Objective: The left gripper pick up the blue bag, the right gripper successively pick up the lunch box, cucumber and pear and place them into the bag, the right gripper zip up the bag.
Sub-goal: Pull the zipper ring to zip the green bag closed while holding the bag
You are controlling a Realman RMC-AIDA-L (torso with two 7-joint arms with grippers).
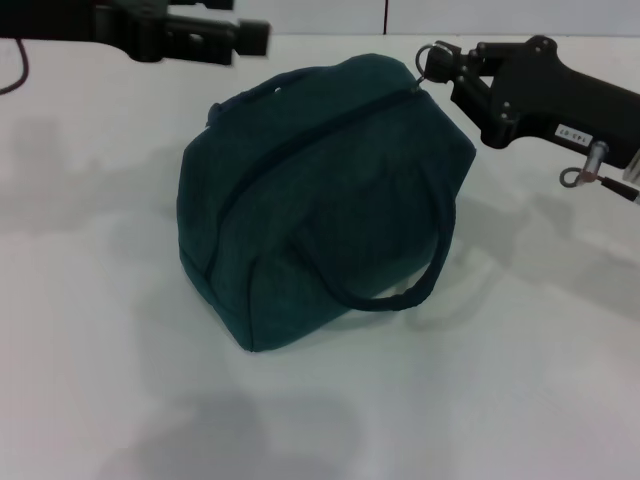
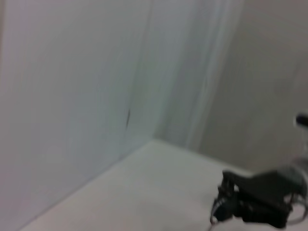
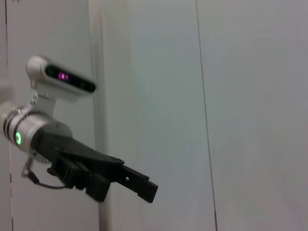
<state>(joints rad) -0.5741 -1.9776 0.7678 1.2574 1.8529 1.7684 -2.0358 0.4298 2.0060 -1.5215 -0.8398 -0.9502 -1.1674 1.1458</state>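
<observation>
The blue bag (image 1: 320, 200) sits on the white table, its top zipper closed along its length and one loop handle (image 1: 400, 290) hanging down its near side. My right gripper (image 1: 447, 62) is at the bag's far right top corner, shut on the metal ring zipper pull (image 1: 435, 50); the left wrist view also shows this gripper (image 2: 226, 207). My left gripper (image 1: 255, 38) hovers above and behind the bag's far left side, apart from it, and appears in the right wrist view too (image 3: 147, 186). The lunch box, cucumber and pear are hidden.
The white table (image 1: 100, 330) spreads around the bag on the left and in front. A pale wall (image 2: 72, 96) stands behind the table. A dark cable (image 1: 18, 70) hangs at the far left.
</observation>
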